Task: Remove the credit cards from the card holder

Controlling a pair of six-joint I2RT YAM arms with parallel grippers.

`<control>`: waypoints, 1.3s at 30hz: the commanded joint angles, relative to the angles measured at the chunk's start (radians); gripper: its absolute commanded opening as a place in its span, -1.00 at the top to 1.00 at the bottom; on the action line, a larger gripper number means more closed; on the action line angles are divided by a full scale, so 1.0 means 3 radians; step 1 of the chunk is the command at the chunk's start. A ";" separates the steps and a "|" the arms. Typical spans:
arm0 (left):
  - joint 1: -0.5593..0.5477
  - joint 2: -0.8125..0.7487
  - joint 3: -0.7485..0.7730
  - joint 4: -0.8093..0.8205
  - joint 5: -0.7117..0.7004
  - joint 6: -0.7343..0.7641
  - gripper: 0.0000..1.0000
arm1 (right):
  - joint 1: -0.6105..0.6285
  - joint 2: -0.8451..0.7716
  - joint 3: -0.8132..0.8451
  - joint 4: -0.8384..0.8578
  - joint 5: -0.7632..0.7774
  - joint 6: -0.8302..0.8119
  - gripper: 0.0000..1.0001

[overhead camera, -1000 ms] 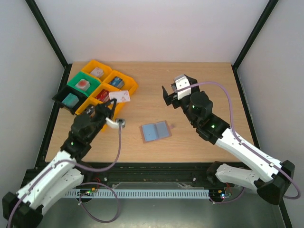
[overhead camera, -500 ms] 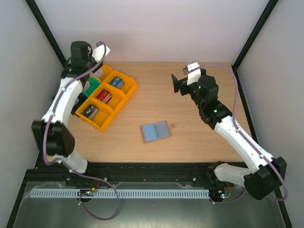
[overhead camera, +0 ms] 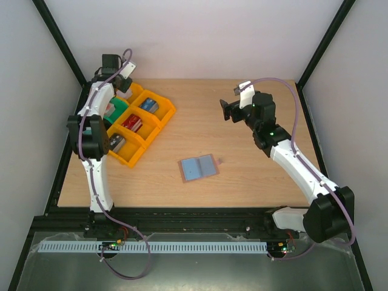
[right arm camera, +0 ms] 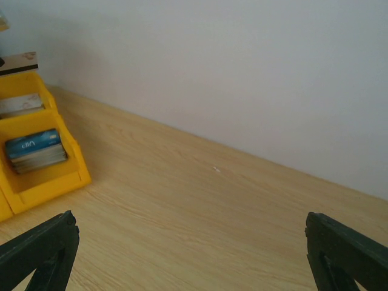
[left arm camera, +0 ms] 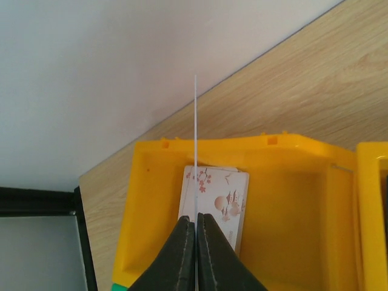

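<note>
Left gripper (left arm camera: pixel 196 225), pinching a white card (left arm camera: pixel 196 151) edge-on, has swung far up-left of the card holder (overhead camera: pixel 209 159) to above a yellow tray (left arm camera: pixel 145 182); the right gripper (overhead camera: pixel 229 110) gapes idle up-right of it, and blue-grey cards (overhead camera: pixel 194 169) seemingly remain inside.

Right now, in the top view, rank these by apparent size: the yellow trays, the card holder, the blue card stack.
1. yellow trays
2. card holder
3. blue card stack
All at table level; ranking is sure.
</note>
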 commanded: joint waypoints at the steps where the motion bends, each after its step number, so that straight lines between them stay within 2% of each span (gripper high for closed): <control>1: -0.0001 0.0064 0.0039 0.0106 -0.0295 0.0141 0.95 | -0.0027 0.0049 0.0047 -0.0038 -0.0108 -0.0036 -0.97; 6: 0.0047 0.0036 -0.0199 0.0241 -0.0339 0.0305 0.95 | -0.0037 0.0093 0.0034 -0.0004 -0.0164 -0.0042 -0.97; 14: 0.0317 0.0222 0.0102 0.0032 0.0326 0.0612 0.95 | -0.0040 0.0172 0.0139 -0.0045 -0.0221 -0.0019 -0.97; 20: 0.0367 0.0125 -0.0082 0.0033 0.0601 0.0878 0.95 | -0.0042 0.0175 0.0159 -0.0021 -0.0263 0.0037 -0.97; 30: 0.0154 0.0294 -0.0110 0.0397 0.0148 0.0908 0.95 | -0.0040 0.0193 0.0272 -0.0092 -0.0293 -0.0040 -0.97; 39: 0.0178 0.0368 -0.0099 0.0393 -0.0056 0.0789 0.95 | -0.0040 0.0156 0.0265 -0.0155 -0.0309 -0.0084 -0.97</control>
